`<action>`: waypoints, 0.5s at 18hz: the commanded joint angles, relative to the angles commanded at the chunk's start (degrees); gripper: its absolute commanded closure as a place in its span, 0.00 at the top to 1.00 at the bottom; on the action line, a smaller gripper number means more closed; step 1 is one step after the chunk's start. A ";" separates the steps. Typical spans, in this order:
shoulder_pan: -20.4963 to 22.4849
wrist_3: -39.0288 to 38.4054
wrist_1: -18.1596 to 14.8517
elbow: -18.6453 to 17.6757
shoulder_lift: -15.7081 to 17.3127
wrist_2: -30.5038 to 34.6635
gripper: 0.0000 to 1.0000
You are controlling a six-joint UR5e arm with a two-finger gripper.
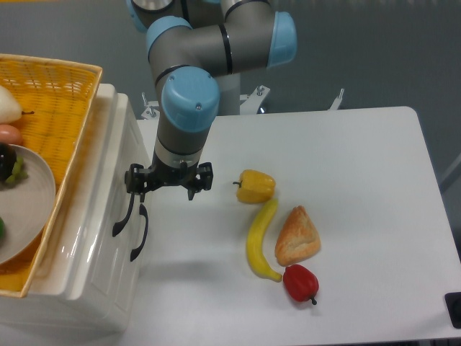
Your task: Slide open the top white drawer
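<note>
The white cabinet stands at the left with its front facing right. The top white drawer (pixel 101 205) is closed, and its curved black handle (pixel 122 215) is the one farther left. My gripper (pixel 168 187) is open and empty and hangs just right of the cabinet front. Its left finger (pixel 135 180) is over the upper end of that handle; I cannot tell whether they touch. Its right finger (pixel 202 178) is above the table.
The lower drawer's black handle (pixel 139 232) sits just right of the top one. A yellow wicker basket (pixel 68 101) with a plate and fruit rests on the cabinet. A yellow pepper (pixel 256 186), banana (pixel 260 232), pastry (pixel 297 235) and red pepper (pixel 300 282) lie on the table.
</note>
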 joint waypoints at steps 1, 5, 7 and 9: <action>0.09 0.00 0.00 0.00 0.09 -0.09 1.00; 0.18 0.35 0.00 0.44 -0.09 -1.84 1.00; 0.35 0.62 0.17 0.53 0.00 -2.28 1.00; 0.35 0.79 0.44 0.53 -0.09 -2.37 1.00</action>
